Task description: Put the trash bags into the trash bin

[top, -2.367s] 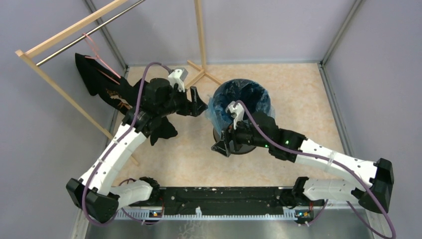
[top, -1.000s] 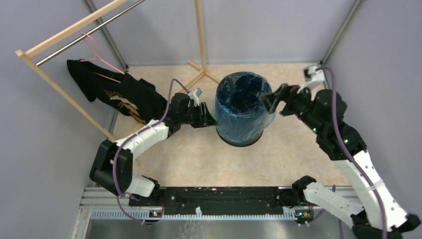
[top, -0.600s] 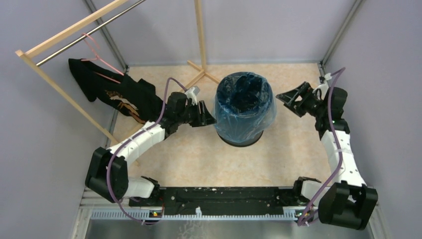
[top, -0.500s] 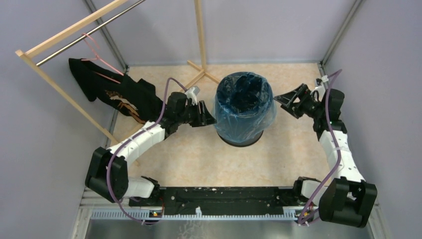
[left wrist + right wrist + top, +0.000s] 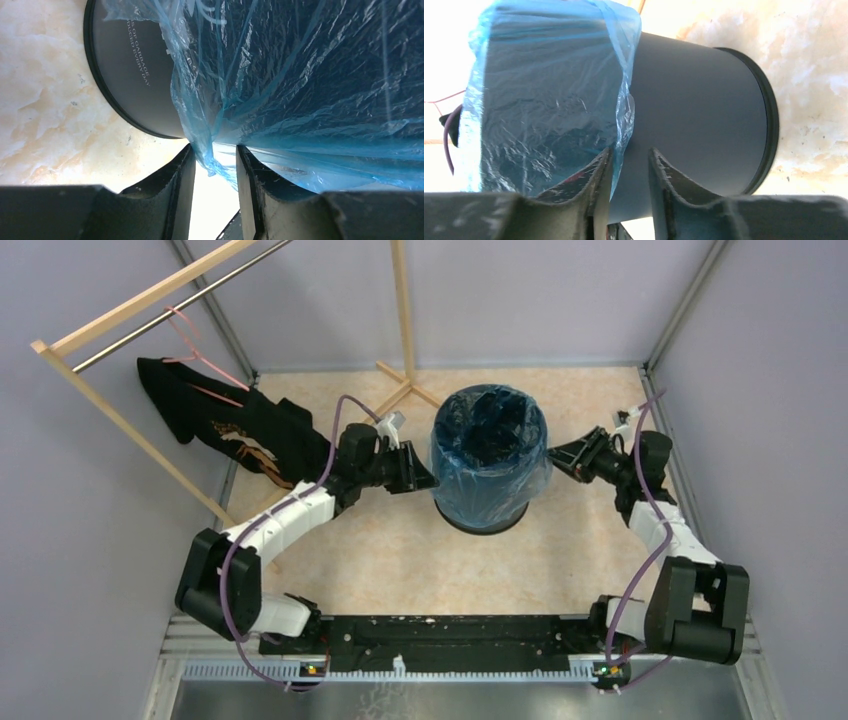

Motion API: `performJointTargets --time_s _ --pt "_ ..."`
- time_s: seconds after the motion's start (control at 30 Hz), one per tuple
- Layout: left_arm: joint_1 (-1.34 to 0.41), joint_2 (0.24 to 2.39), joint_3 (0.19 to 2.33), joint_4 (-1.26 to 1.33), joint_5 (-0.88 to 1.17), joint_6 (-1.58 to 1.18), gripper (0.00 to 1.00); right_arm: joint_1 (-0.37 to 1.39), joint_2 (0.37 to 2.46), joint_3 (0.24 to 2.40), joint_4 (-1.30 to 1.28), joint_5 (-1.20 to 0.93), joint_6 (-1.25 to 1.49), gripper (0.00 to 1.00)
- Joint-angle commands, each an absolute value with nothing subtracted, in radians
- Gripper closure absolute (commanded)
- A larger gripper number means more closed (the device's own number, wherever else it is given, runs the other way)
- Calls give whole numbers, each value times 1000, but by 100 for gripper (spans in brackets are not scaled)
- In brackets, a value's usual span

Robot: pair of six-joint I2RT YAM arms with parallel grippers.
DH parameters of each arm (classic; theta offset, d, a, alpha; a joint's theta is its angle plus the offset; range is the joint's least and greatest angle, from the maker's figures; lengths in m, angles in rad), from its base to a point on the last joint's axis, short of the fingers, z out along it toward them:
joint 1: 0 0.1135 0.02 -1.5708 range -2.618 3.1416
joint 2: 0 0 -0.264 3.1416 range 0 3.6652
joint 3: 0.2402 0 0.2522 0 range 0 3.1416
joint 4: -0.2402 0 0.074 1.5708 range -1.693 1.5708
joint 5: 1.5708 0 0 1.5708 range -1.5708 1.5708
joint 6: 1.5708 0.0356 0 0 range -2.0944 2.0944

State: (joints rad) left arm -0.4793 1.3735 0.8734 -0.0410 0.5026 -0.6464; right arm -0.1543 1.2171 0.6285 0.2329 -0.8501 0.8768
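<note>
The thin, translucent light-blue plastic film trash bag (image 5: 490,490) already sits in the tall round dark grey-black plastic trash bin (image 5: 478,524). Its mouth is folded out over the rim and its skirt drapes part-way down the outer wall. The bin stands upright mid-table between the two arms. The step in hand looks like settling that skirt evenly, so both sides should probably draw the hem down together. A pull from one side alone could drag the film off the far rim or tip the light bin. The left gripper (image 5: 214,155) sits low against the bin's left flank, its black fingers (image 5: 180,190) part-way apart with a gathered fold of hem hanging into the gap. Whether they actually bite on it I cannot tell. The right gripper (image 5: 630,155) faces the opposite flank, its fingers (image 5: 596,190) spread with bare bin wall showing between them. The film's loose edge lies just against the inner face of one finger, so nothing is pinched there yet. A good grip would take the bunched edge, since a single ply would likely stretch or slip. The film is glossy, finely wrinkled and clingy. The bin wall is smooth and matt with small white lettering, and it rests on a marbled beige tabletop (image 5: 400,560).
</note>
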Motion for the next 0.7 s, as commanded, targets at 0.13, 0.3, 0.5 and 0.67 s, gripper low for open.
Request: performJointTargets --time_s 0.13,0.3,0.5,0.67 --pt "-479 1395 856 46 525 -664 62 -136 1263 552 452 -884 902 100" --pt "-479 1408 847 57 528 -666 68 -130 1328 503 449 -869 860 100" --pt "-480 1424 840 64 526 -663 75 -118 1338 497 369 -795 767 100" --pt "-480 1426 839 54 515 -649 82 -107 1352 531 256 -723 669 100"
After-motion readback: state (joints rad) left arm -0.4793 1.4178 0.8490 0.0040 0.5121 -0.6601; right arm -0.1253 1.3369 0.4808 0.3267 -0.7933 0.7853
